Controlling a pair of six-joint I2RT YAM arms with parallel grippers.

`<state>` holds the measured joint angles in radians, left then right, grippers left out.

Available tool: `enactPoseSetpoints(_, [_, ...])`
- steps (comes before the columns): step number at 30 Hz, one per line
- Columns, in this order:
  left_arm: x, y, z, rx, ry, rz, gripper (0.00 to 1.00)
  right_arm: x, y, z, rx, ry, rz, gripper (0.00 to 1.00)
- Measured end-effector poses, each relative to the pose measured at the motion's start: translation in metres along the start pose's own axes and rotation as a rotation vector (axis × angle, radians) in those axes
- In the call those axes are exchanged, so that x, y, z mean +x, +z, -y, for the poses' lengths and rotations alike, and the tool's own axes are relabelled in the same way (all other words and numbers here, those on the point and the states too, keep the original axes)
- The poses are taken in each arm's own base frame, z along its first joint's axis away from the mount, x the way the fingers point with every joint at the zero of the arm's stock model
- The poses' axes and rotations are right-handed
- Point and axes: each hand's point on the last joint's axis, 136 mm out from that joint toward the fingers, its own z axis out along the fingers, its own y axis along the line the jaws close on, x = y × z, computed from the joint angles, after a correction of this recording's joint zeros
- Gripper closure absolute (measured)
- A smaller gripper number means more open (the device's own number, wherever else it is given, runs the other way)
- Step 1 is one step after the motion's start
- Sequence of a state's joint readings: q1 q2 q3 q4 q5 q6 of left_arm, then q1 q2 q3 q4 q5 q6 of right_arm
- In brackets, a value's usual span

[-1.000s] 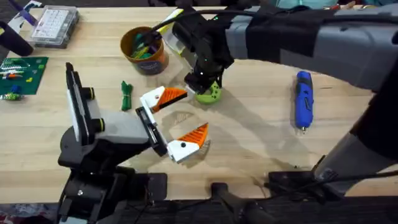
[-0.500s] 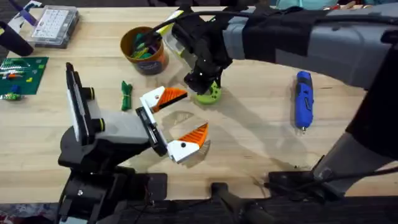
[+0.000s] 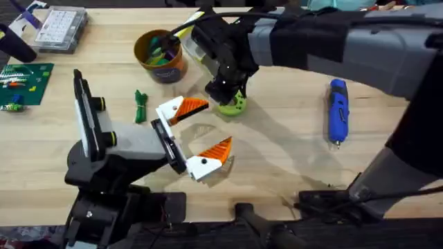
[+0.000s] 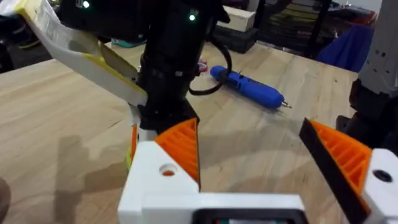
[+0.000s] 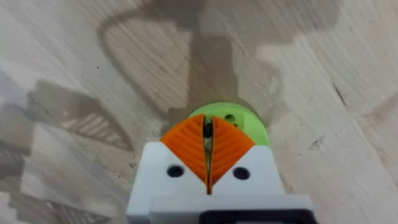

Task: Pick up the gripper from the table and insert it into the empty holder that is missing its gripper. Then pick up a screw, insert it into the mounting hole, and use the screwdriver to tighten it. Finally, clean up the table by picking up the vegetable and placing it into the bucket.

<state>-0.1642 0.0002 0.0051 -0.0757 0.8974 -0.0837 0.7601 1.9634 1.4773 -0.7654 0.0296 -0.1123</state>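
Two arms are over the table (image 3: 291, 159). The right gripper (image 5: 208, 146) reaches across to the middle, pointing down at a green round holder (image 3: 233, 104) that sits on the wood just right of the left arm's far finger. Its orange pads (image 5: 229, 144) are pressed together with only a thin seam between them, and something small and dark sits in that seam; whether it is a screw cannot be told. The tips are right over the green holder's top, which shows a small hole (image 5: 231, 117).

The left gripper (image 3: 201, 130) lies low near the table's centre, fingers spread wide, with nothing between them.

The screwdriver (image 3: 337, 111) lies flat on the right side of the table, well apart from both grippers, bit end toward the near edge. The bucket (image 3: 161, 57) stands at the far side, left of the right gripper, with coloured items inside. A green vegetable (image 3: 140, 105) lies on the table between the bucket and the left arm. A clear compartment box (image 3: 61, 29) and a green board (image 3: 24, 84) sit at the far left.
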Motion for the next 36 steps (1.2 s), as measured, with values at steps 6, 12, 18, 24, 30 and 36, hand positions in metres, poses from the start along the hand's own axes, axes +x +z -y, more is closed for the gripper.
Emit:
enactPoseSetpoints(6, [0.0,0.0,0.0,0.0,0.0,0.0,0.01,0.006,-0.015,0.0,-0.001,0.001,-0.012,0.994])
enactPoseSetpoints(12, [0.0,0.0,0.0,0.0,0.0,0.0,0.01,-0.005,-0.053,0.002,0.004,-0.006,0.024,0.994])
enactPoseSetpoints(18, [0.0,0.0,0.0,0.0,0.0,0.0,0.01,-0.015,-0.096,0.003,0.006,-0.025,0.046,0.995])
enactPoseSetpoints(24, [0.0,0.0,0.0,0.0,0.0,0.0,0.01,-0.02,-0.132,0.003,0.008,-0.031,0.056,0.995])
enactPoseSetpoints(30, [0.0,0.0,0.0,0.0,0.0,0.0,0.01,-0.029,-0.171,0.0,0.011,-0.045,0.107,0.995])
enactPoseSetpoints(36, [0.0,0.0,0.0,0.0,0.0,0.0,0.01,-0.035,-0.202,-0.018,0.004,-0.087,0.154,0.995])
